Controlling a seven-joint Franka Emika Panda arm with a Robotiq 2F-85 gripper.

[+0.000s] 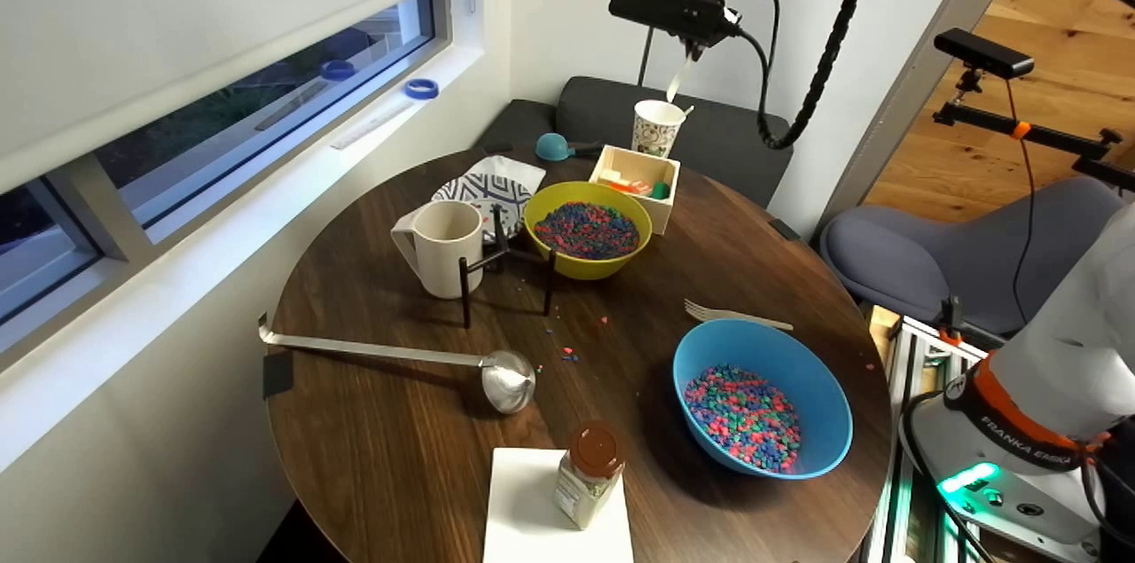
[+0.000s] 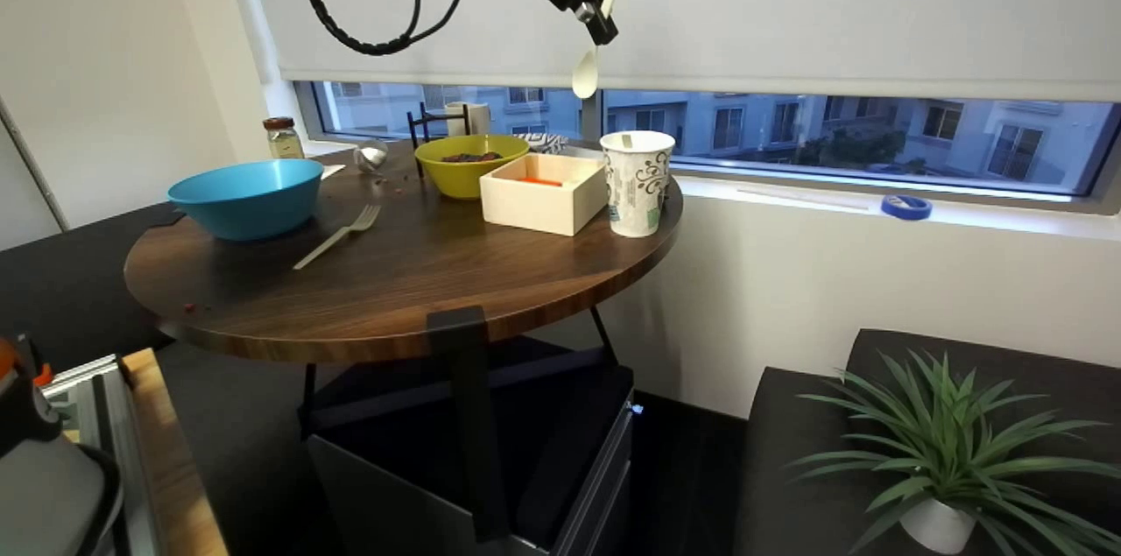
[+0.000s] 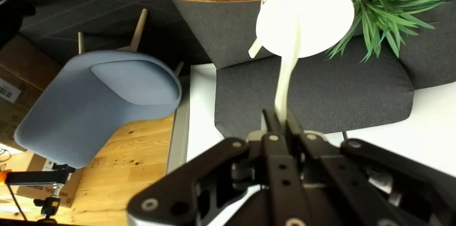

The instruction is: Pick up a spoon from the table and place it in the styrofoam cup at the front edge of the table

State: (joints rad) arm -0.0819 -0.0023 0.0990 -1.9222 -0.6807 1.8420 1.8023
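One round dark-wood table [image 2: 394, 280]. Above it, toward right edge in an exterior view, black gripper [image 3: 281, 119]: jaws drawn nearly together. Pale wooden box [image 2: 530, 206] just inside that edge. Between box and edge, white patterned cup [image 2: 638, 197], upright. Pale spoon [image 2: 585, 74] clamped by handle in gripper: bowl downward, tilted, hanging higher than cup rim and apart from it in an exterior view; handle's upper end shows beside gripper. Dark fingertips [image 3: 272, 123] pinch handle from both sides, gap only its thickness. Pale stick-like end [image 3: 255, 48] pokes past cup rim in wrist view.
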